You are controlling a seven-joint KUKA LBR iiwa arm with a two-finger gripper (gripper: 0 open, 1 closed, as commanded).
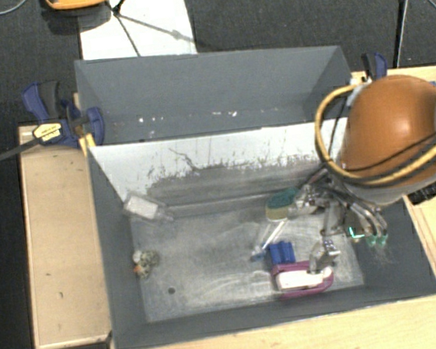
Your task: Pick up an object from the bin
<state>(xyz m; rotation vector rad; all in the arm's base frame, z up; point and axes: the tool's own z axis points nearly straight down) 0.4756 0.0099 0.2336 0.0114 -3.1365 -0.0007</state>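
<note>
- At the near right of the bin [208, 85], my gripper [326, 255] hangs low, just above the purple-and-white piece [300, 280], with the blue block [281, 252] just left of it, likely because things cluster here.
- Whether my gripper is apart or together, I cannot tell.

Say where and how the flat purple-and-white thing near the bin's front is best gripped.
Probably across its short width at the view's right half, coming straight down from above. The purple-and-white thing lies flat with its long side running left to right, and the blue block crowds its back left, so the right half looks freer. The pincer hangs by that right end.
</note>
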